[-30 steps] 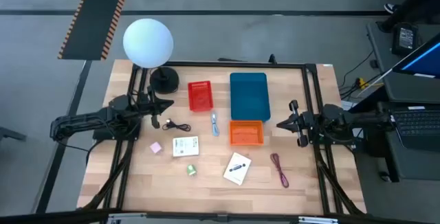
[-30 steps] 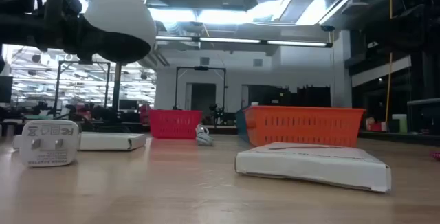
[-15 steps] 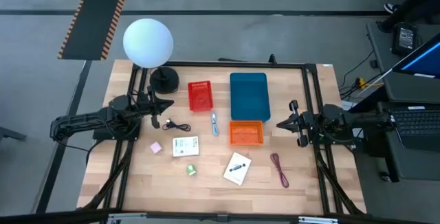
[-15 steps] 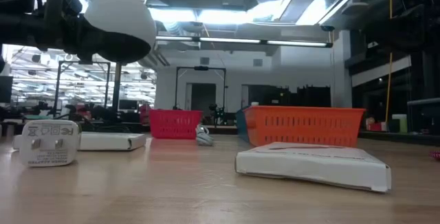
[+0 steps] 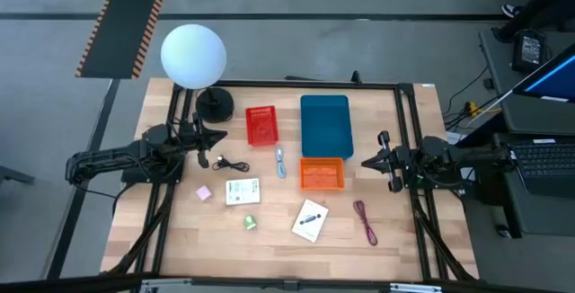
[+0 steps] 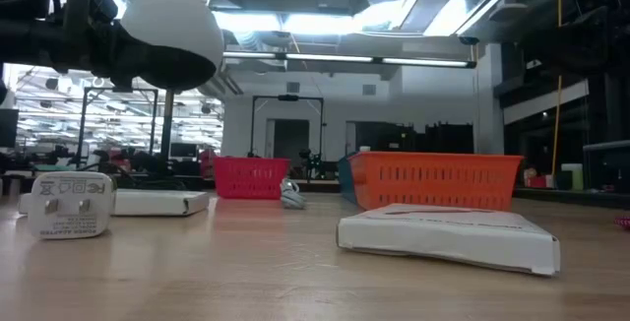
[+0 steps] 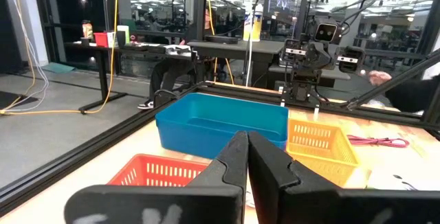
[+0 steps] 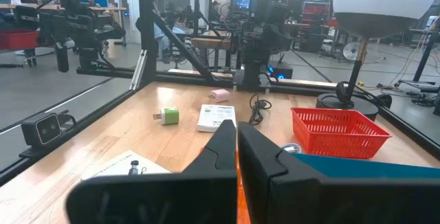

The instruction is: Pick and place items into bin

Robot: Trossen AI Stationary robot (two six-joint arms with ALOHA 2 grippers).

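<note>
— What do the items look like, and where are they?

— Loose on the wooden table (image 5: 422,239): a black cable (image 5: 235,165) coiled by the left gripper (image 5: 218,137); a blue-white bundled cable beside the red basket (image 5: 260,125); a pink square (image 5: 204,192); a white card with green marks (image 5: 243,191); a green cube (image 5: 251,224); a white card with black marks (image 5: 310,220); a maroon cable (image 5: 366,222). The orange bin (image 5: 321,174) touches the blue bin (image 5: 324,124).

— And the grippers?

— Both have fingers pressed together, holding nothing. The right gripper (image 5: 369,161) hovers at the table's right side.
</note>
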